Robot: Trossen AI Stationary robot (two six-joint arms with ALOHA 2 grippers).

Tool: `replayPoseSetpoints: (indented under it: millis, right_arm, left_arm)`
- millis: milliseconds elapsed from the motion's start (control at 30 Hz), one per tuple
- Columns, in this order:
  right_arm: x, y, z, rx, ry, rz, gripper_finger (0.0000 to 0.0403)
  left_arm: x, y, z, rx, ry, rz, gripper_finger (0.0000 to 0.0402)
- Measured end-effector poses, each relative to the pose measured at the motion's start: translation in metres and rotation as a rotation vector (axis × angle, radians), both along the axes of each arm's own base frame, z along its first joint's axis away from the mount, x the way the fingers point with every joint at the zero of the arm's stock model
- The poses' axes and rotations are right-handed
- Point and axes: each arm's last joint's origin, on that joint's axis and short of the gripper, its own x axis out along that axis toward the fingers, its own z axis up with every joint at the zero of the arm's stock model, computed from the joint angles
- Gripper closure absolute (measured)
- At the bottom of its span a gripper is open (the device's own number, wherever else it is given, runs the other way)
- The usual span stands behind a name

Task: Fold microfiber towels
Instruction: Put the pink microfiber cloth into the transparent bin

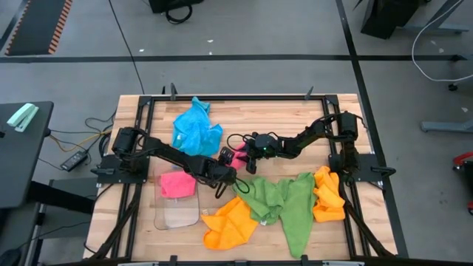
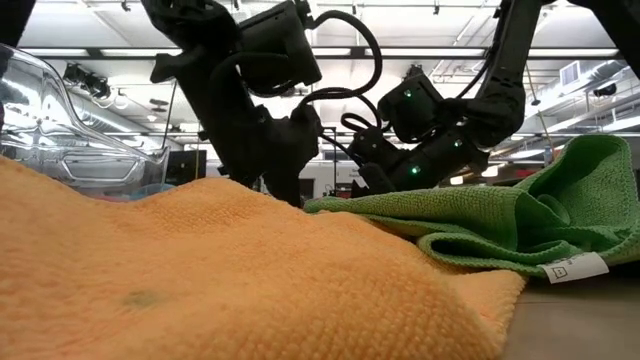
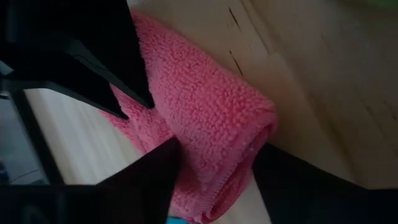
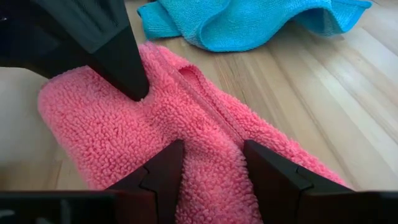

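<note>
Mid-task, judging by the spread. One folded pink towel (image 1: 178, 183) resting on clear tray (image 1: 177, 213), left. Second pink towel (image 1: 238, 153) at tabletop (image 1: 288, 118) centre, pinched by right pincer (image 1: 244, 152) and left pincer (image 1: 235, 177). Blue (image 1: 195, 130), orange (image 1: 230, 222), green (image 1: 284, 203) towels unfolded. Grey workshop floor beyond.

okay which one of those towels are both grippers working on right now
The small pink towel at the table's middle, between the left gripper and right gripper. The blue, green and orange towels and the folded pink one lie untouched.
</note>
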Motion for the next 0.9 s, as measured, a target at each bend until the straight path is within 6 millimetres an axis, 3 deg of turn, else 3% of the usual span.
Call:
replayPoseSetpoints:
  millis: [367, 600, 767, 900]
  right_arm:
    - [0.000, 0.001, 0.003, 0.017, -0.008, 0.020, 0.0224]
    - [-0.003, 0.009, 0.032, -0.107, -0.028, 0.115, 0.0224]
    - [-0.004, 0.034, 0.054, -0.313, -0.051, 0.199, 0.0224]
    - [-0.003, 0.054, 0.058, -0.451, -0.049, 0.275, 0.0220]
  left_arm:
    - [0.002, 0.005, 0.001, -0.097, -0.043, 0.037, 0.0385]
    - [-0.005, 0.004, 0.020, -0.208, -0.062, 0.054, 0.0384]
    - [-0.008, 0.007, 0.033, -0.303, -0.098, 0.086, 0.0386]
    - [-0.008, 0.011, 0.042, -0.346, -0.136, 0.138, 0.0376]
